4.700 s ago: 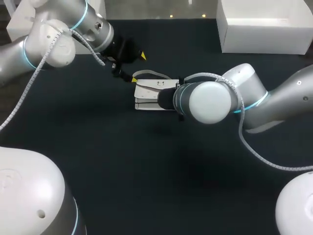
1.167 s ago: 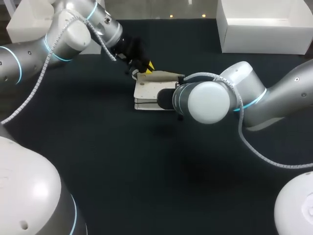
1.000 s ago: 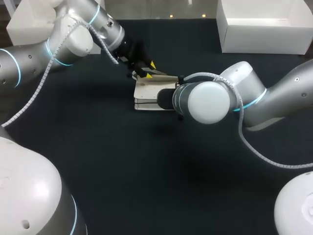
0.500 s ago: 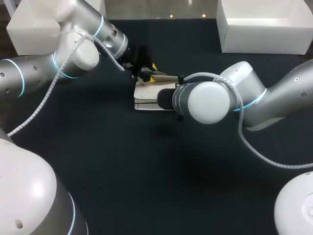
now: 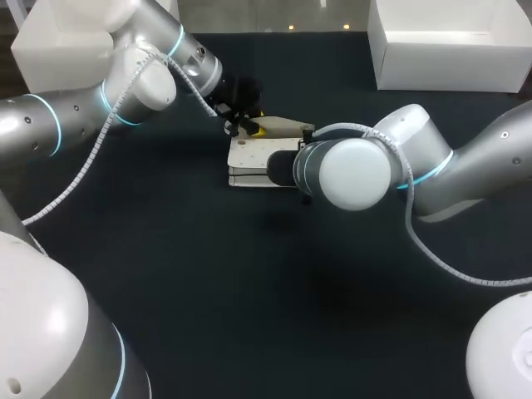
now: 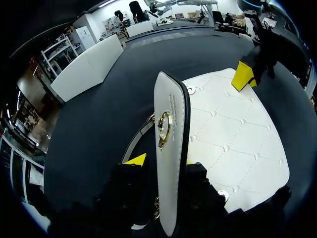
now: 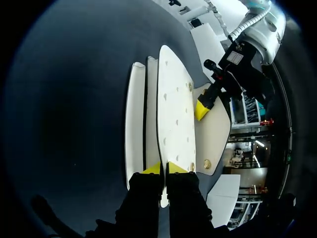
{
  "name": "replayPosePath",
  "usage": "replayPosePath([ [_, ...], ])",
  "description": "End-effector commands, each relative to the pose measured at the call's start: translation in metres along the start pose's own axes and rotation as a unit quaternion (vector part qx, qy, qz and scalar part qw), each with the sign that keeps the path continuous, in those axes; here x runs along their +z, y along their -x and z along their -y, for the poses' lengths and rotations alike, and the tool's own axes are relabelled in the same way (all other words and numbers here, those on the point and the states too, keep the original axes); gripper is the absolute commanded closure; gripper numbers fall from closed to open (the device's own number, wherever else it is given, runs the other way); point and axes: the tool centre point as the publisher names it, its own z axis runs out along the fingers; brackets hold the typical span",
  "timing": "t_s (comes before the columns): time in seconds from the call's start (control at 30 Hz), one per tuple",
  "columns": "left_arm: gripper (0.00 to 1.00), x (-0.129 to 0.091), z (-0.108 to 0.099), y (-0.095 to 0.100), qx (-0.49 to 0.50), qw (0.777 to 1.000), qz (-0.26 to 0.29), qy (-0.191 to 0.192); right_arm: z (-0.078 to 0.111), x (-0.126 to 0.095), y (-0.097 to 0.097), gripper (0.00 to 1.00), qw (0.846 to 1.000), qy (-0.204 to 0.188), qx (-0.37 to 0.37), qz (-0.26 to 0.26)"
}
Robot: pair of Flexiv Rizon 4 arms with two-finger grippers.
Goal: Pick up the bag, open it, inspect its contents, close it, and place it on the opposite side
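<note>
A white quilted bag (image 5: pixel 253 158) lies flat at the table's middle. Its flap (image 5: pixel 281 125) is raised off the body along the far edge. My left gripper (image 5: pixel 252 126) is there; in the left wrist view the flap (image 6: pixel 171 124) with its gold clasp (image 6: pixel 163 130) stands edge-on between the fingers, and the gripper (image 6: pixel 163 163) is shut on it. In the head view my right gripper is hidden behind its own wrist (image 5: pixel 349 173) at the bag's right end. In the right wrist view that gripper (image 7: pixel 164 169) is shut on the thin edge of the bag's front panel (image 7: pixel 173 114).
A white open box (image 5: pixel 449 41) stands at the back right of the table. Another white block (image 5: pixel 50 50) sits at the back left corner. Bare dark tabletop (image 5: pixel 249 283) stretches in front of the bag.
My left gripper has slid right along the bag's far edge and its fingers have drawn in on the flap. The bag's body and my right arm have stayed put.
</note>
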Motion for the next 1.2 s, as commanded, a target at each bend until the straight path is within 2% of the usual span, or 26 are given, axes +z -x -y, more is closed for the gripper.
replayPosePath([
  [0.03,0.90,0.004,-0.004,0.004,-0.003,1.000,-0.003,-0.008,0.000,0.001,-0.002,1.00,1.000,0.001,0.001,0.004],
  [0.07,0.97,0.004,-0.004,0.004,-0.003,1.000,-0.002,-0.008,0.000,0.001,-0.002,1.00,1.000,0.001,0.001,0.004],
  [0.1,1.00,0.003,-0.004,0.004,-0.004,1.000,-0.004,-0.012,0.000,0.001,-0.002,1.00,1.000,0.001,0.001,0.004],
  [0.3,1.00,0.001,0.000,0.003,-0.001,1.000,-0.008,-0.017,0.000,0.001,-0.002,1.00,1.000,0.001,0.001,0.004],
  [0.4,0.76,0.001,0.002,0.003,0.003,1.000,-0.009,-0.016,0.000,0.001,-0.002,1.00,1.000,0.001,0.001,0.004],
  [0.47,0.67,0.000,0.003,0.002,0.005,1.000,-0.007,-0.016,0.000,0.001,-0.002,1.00,1.000,0.001,0.001,0.004],
  [0.7,0.75,-0.003,0.008,0.000,0.012,1.000,-0.004,-0.017,0.000,0.001,-0.002,1.00,1.000,0.001,0.001,0.004],
  [0.73,0.80,-0.002,0.008,0.000,0.012,1.000,-0.003,-0.016,0.000,0.001,-0.002,1.00,1.000,0.001,0.001,0.004],
  [0.8,1.00,-0.001,0.008,0.001,0.011,1.000,-0.003,-0.015,0.000,0.001,-0.002,1.00,1.000,0.001,0.001,0.004],
  [1.13,1.00,-0.003,0.004,0.004,-0.006,1.000,-0.003,-0.014,0.000,-0.001,-0.002,1.00,1.000,-0.004,-0.003,0.002],
  [1.17,1.00,-0.004,0.004,0.004,-0.009,1.000,-0.003,-0.014,-0.001,-0.001,-0.001,0.96,1.000,-0.005,-0.002,0.001],
  [1.2,1.00,-0.006,0.005,0.005,-0.011,1.000,-0.004,-0.017,-0.001,-0.003,0.000,0.66,1.000,-0.004,-0.002,-0.004],
])
